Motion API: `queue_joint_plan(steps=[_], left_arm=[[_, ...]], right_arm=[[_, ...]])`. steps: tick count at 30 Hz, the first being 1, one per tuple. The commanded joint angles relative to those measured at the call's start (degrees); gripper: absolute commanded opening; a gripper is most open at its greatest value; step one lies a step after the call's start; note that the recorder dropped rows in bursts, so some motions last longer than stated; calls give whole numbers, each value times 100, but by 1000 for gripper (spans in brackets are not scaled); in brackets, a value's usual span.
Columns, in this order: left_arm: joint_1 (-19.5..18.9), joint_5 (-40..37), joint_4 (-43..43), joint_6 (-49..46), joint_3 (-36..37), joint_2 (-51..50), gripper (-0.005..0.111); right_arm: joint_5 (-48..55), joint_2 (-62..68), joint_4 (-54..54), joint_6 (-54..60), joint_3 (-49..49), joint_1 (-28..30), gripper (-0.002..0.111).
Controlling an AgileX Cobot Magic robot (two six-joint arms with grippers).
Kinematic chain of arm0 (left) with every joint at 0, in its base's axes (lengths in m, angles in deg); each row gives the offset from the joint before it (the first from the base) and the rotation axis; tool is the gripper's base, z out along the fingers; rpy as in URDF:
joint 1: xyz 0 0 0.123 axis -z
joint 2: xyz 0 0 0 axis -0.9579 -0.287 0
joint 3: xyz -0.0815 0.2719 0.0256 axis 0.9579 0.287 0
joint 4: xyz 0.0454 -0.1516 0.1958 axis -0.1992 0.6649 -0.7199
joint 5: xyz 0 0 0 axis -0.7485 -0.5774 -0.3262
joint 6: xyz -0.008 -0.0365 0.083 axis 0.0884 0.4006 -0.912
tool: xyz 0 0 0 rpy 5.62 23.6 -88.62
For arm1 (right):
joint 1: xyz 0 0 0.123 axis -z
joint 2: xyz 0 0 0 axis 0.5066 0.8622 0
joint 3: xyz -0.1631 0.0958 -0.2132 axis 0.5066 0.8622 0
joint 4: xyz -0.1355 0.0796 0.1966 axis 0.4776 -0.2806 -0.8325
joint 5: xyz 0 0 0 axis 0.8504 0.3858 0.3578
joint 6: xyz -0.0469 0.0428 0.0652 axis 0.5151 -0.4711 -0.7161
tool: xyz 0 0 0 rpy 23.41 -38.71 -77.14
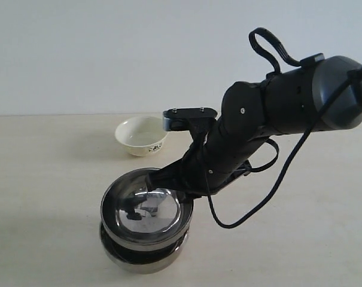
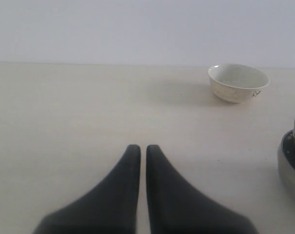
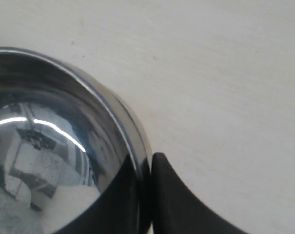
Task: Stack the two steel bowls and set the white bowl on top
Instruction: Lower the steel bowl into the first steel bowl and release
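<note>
Steel sits on steel: the upper bowl (image 1: 146,209) rests in the lower bowl (image 1: 143,258), perhaps not fully seated, though the reflections make that hard to judge. The right gripper (image 3: 146,168) pinches its rim, one finger inside and one outside. Thin, stiff and slick, it may slide on release. The white bowl (image 1: 142,136) stands well apart; being ceramic and chippable, it is best taken by its flared rim. The left gripper (image 2: 139,152) has its fingers drawn together, holding nothing.

left: black two-finger left gripper (image 2: 143,152), tapered fingers almost touching, empty | right: black jointed right arm (image 1: 258,119) angled down across middle | black right gripper (image 3: 146,165) pinching rim of upper shiny steel bowl (image 3: 64,122)
</note>
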Motion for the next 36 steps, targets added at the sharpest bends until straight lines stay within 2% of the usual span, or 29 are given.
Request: queue_joint_plan(steps=[1, 36], left_arm=[[-15, -5, 36, 48, 21, 14, 4], [-15, -5, 36, 48, 21, 14, 4]], right_arm=[[-31, -19, 193, -158, -44, 6, 0], [-118, 183, 193, -314, -44, -4, 0]])
